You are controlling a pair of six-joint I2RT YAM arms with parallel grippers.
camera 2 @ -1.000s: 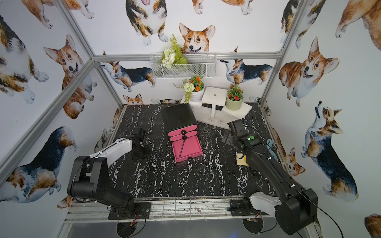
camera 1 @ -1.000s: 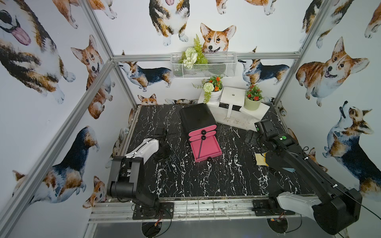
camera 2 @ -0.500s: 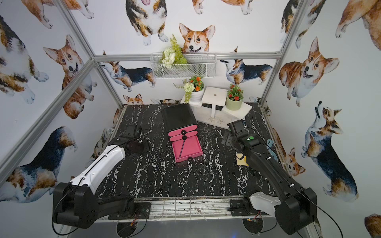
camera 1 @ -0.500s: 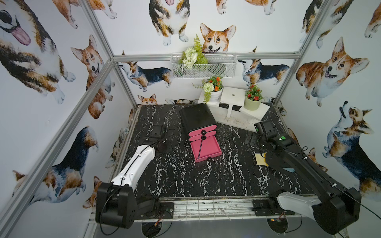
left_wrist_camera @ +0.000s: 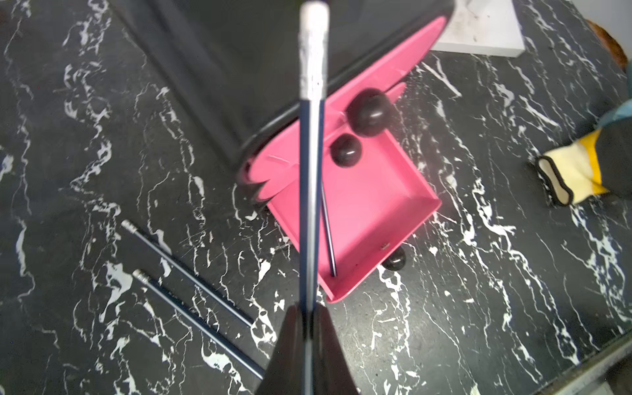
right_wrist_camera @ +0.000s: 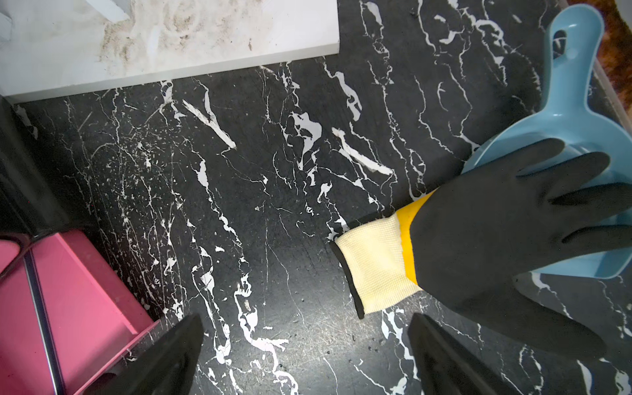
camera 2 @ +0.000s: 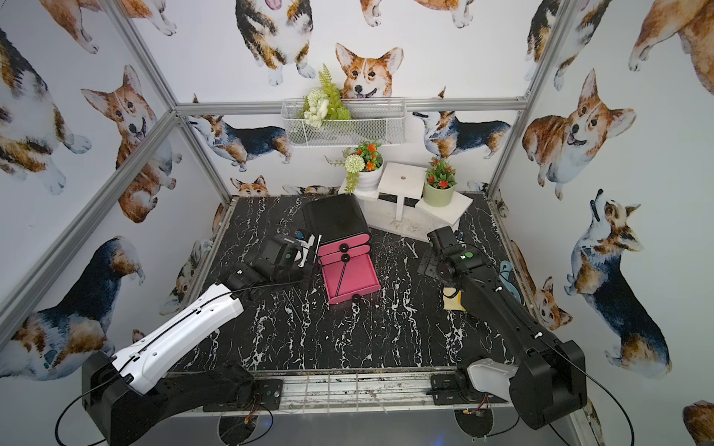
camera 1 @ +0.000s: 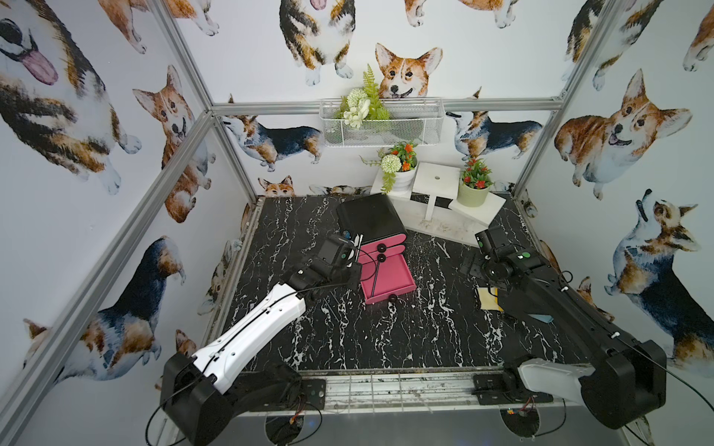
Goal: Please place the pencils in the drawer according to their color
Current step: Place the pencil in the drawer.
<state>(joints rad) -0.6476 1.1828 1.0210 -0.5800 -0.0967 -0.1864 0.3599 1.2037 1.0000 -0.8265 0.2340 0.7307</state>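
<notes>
The left arm [camera 1: 251, 332] reaches forward, left gripper [left_wrist_camera: 307, 309] clamped on a dark blue pencil [left_wrist_camera: 311, 171] just beside the open pink drawer [left_wrist_camera: 376, 205], which holds a second pencil [left_wrist_camera: 328, 232]. Two loose pencils [left_wrist_camera: 186, 272] lie on the table [left_wrist_camera: 478, 273] nearby. The right gripper [right_wrist_camera: 304, 319] hangs spread wide beside a glove [right_wrist_camera: 478, 239].

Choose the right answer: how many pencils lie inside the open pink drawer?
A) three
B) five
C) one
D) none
C: the left wrist view shows a single dark pencil lying in the open pink drawer. The held pencil is still clamped in the left gripper, not in the drawer.
</notes>
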